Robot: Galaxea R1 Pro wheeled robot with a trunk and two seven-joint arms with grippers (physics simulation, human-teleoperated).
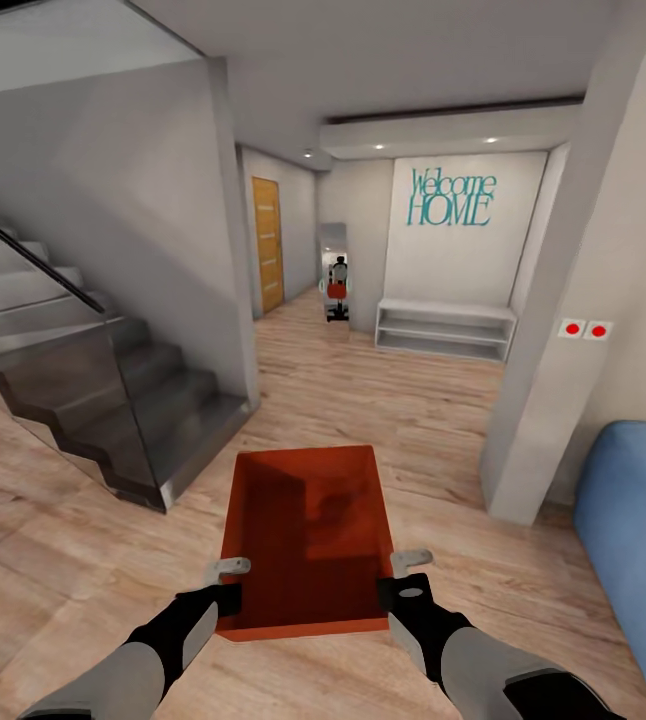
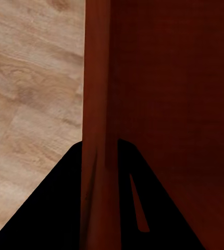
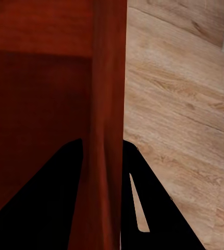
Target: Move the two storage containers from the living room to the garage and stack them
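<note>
A red-orange storage container [image 1: 308, 540] rides low in front of the robot, carried above a light wood-plank floor [image 1: 383, 400] with its open top facing up and nothing inside. The left claw [image 1: 225, 582] is clamped on the container's left wall near the robot's end, and the right claw [image 1: 403, 575] is clamped on the right wall opposite. In the left wrist view the wall [image 2: 97, 104] runs straight between the two dark fingers; the right wrist view shows the other wall [image 3: 109, 104] pinched the same way.

Beyond the box, a grey staircase [image 1: 83, 380] with a glass balustrade climbs at the left. An orange-wood door [image 1: 267, 255] stands down the hall, and a white low shelf [image 1: 445, 328] sits under teal "Welcome HOME" lettering [image 1: 451, 198]. A blue cushion [image 1: 631, 520] edges in at the right.

The haul appears to be under way, with this box in transit and the concrete garage floor not yet reached. The next move looks to call for driving on through the hall while keeping both grips level, so the box does not tilt or slip.
</note>
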